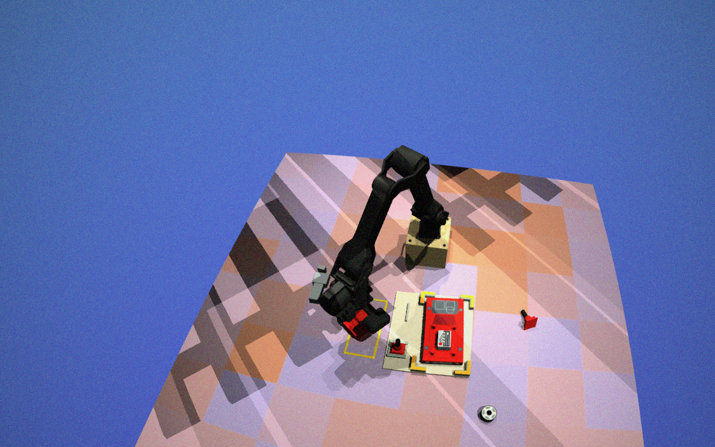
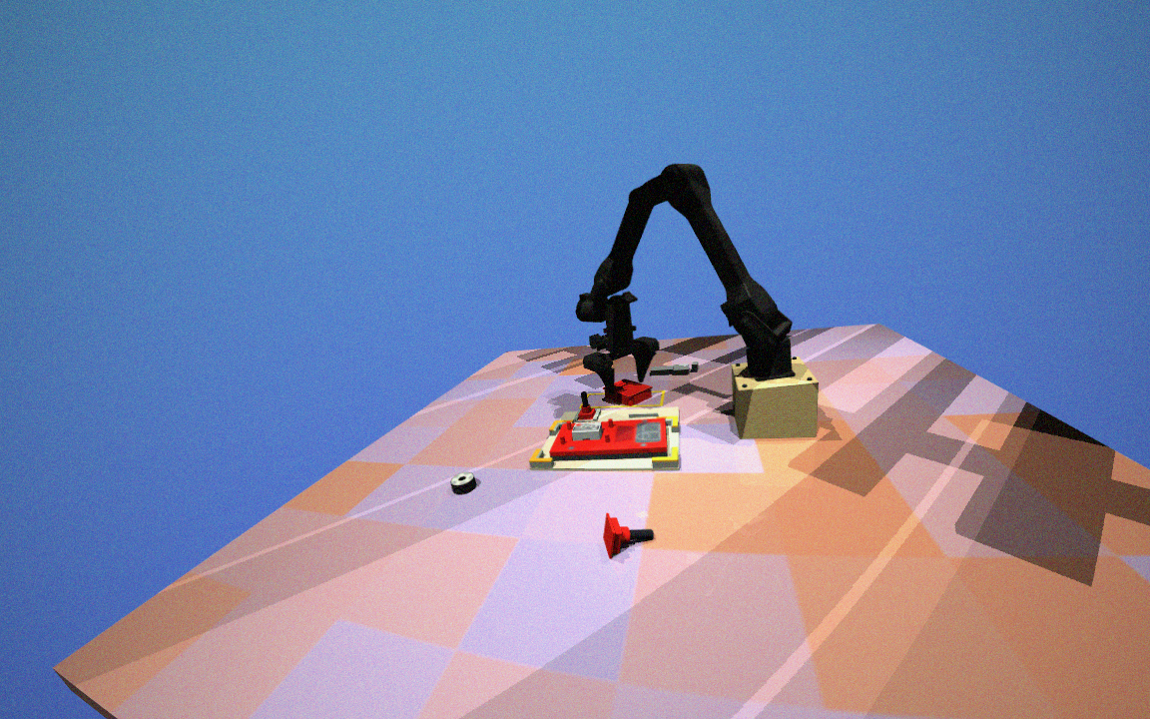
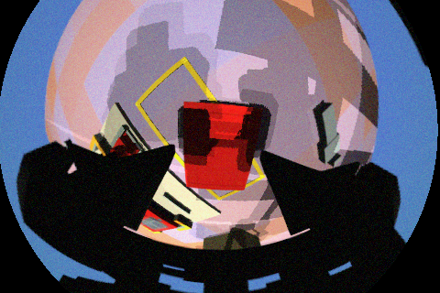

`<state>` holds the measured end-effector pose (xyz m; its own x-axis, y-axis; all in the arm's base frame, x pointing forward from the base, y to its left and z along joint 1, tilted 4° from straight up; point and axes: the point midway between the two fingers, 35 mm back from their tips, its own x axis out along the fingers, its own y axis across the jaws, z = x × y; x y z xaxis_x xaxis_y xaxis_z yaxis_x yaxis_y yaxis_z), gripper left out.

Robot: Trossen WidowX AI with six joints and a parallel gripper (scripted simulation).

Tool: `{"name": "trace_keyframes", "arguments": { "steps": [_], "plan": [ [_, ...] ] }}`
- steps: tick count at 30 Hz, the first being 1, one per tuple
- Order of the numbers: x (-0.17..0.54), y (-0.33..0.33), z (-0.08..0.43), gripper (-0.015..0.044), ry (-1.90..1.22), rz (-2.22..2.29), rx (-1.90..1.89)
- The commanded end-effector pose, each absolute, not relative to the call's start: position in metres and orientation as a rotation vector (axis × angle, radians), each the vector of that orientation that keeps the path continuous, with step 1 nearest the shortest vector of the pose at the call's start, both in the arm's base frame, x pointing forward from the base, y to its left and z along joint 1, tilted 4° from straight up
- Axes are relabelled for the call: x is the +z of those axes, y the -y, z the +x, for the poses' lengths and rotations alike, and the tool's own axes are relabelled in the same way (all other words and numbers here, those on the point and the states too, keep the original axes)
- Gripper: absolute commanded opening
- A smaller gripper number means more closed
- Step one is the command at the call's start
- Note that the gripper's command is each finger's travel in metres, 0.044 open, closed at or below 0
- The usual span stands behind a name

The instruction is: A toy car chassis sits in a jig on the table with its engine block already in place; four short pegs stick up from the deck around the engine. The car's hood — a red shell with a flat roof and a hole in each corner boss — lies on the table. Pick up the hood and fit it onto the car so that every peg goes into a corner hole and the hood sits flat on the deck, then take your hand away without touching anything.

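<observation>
The red hood (image 1: 357,324) (image 2: 630,392) (image 3: 216,171) lies on the table, turned at an angle across the yellow outline (image 1: 359,355) (image 3: 184,60). My gripper (image 2: 625,384) (image 3: 218,152) is open and empty, low over the hood, with a fingertip towards either side of it; whether they touch it cannot be told. In the top view the hand hides part of the hood. The red chassis (image 1: 428,333) (image 2: 622,441) sits in the cream jig (image 1: 401,322) (image 2: 597,463) (image 3: 197,203). The grey engine block (image 1: 444,339) (image 2: 585,431) is on its deck, with short red pegs standing around it.
A red piece with a black knob (image 1: 397,348) (image 2: 586,411) stands on the jig beside the chassis. A grey part (image 1: 318,286) (image 2: 673,368) (image 3: 327,133) lies beyond the hood. A wheel (image 1: 488,413) (image 2: 463,482) and another red piece (image 1: 529,321) (image 2: 614,535) lie on the jig's other side.
</observation>
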<state>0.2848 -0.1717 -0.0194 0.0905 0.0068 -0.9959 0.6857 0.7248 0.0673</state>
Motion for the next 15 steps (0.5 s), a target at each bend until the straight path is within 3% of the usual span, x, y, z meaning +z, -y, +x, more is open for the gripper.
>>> {"name": "trace_keyframes", "arguments": {
  "steps": [1,15],
  "plan": [
    [-0.0230,0.1713,0.2838,0.0440,-1.410,0.620,-0.560],
    [-0.0298,0.1712,0.2843,0.0440,-1.411,0.620,-0.560]
  ]
}}
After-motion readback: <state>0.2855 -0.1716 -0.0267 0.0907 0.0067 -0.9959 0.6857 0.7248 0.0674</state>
